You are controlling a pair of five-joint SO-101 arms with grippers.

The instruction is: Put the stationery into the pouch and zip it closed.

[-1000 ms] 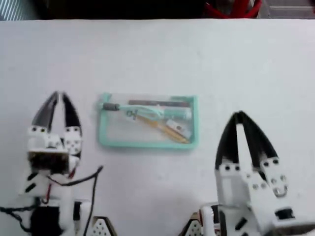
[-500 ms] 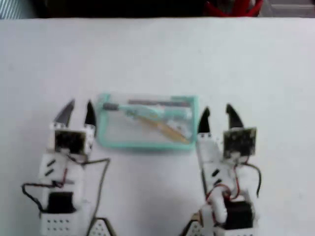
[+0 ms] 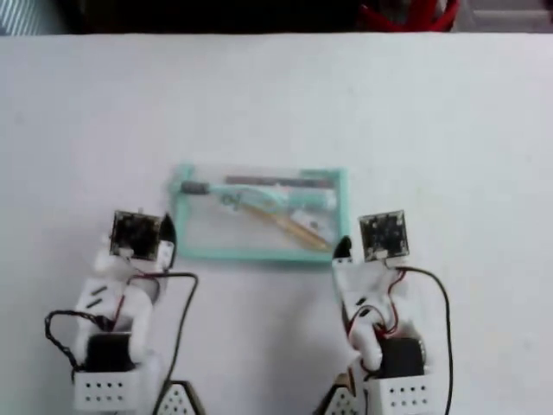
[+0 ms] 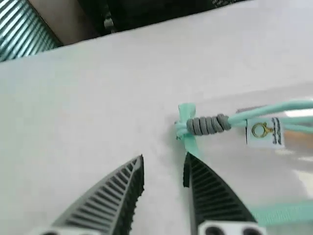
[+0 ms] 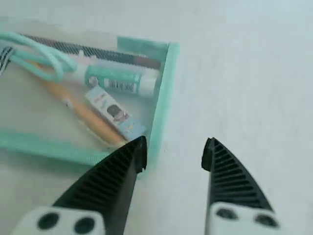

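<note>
Both the left gripper (image 4: 164, 169) and the right gripper (image 5: 173, 149) are close by the pouch, open a little and empty, so the filled pouch (image 3: 259, 253) looks done.

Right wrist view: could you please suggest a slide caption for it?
Open right gripper at a corner of the teal-edged pouch with stationery inside.

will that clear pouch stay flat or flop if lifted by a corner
Probably floppy: the pouch looks like thin clear film with a teal border, so it would likely sag. The stationery inside seems loose and may slide downward. Pushed, it should slide, not roll.
</note>
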